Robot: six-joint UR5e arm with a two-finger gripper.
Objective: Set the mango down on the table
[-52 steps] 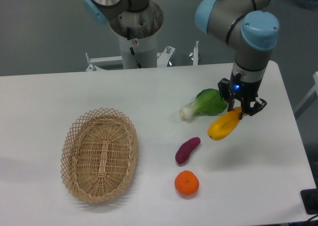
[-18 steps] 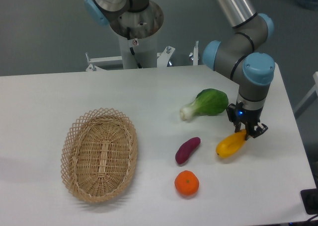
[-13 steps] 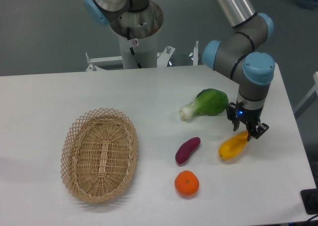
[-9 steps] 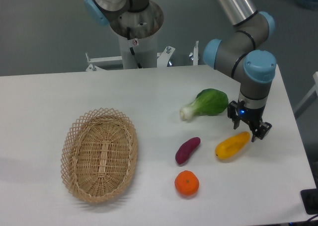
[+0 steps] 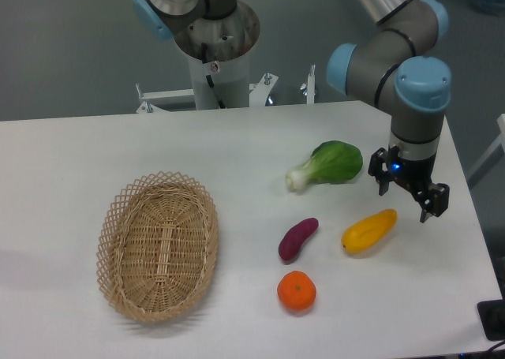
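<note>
- The mango lies flat on the table, free of any grip.
- The gripper hangs at 2 o'clock from the mango, its fingers spread apart and holding nothing.
- The purple sweet potato lies at 9 o'clock from the mango, the tangerine at 8 o'clock.
- The green vegetable lies at 11 o'clock.
- The wicker basket stands well apart, at 9 o'clock.

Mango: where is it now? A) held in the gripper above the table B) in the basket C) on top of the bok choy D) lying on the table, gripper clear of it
D: the mango lies on the table right of the sweet potato, and the open gripper sits above and to its right, not touching it.
</note>
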